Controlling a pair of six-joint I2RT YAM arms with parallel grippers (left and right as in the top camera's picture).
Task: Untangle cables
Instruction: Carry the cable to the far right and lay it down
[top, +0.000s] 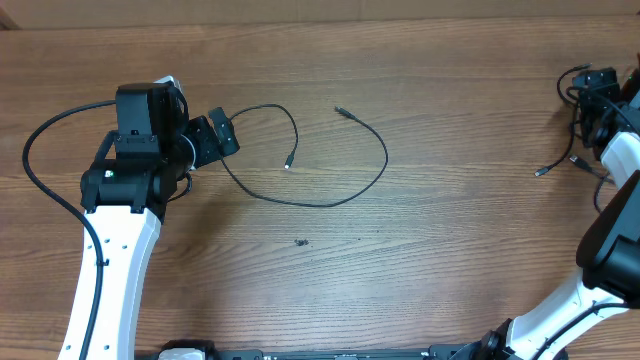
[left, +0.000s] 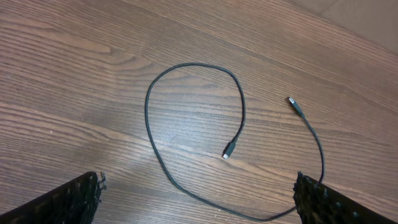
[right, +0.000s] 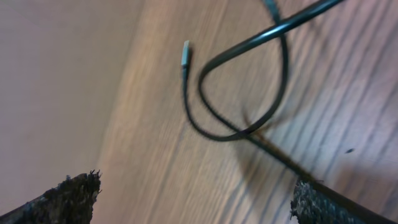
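Observation:
One thin black cable (top: 330, 203) lies in a loose open curl on the wooden table, with one plug (top: 288, 164) inside the curl and the other plug (top: 341, 111) at its far end. My left gripper (top: 215, 140) stands open at the curl's left end. In the left wrist view the cable (left: 148, 118) runs between the open gripper (left: 199, 199) and past its right finger (left: 326, 202). A second cable (top: 556, 165) lies bunched by my open right gripper (top: 588, 105). In the right wrist view this cable (right: 249, 45) loops ahead of the gripper (right: 196, 199), small plug (right: 185, 55) free.
The left arm's thick black wire (top: 40, 150) arcs out at the far left. A small dark speck (top: 300, 241) lies on the table (top: 450, 260) below the curl. The table's far edge (top: 320, 22) runs along the top.

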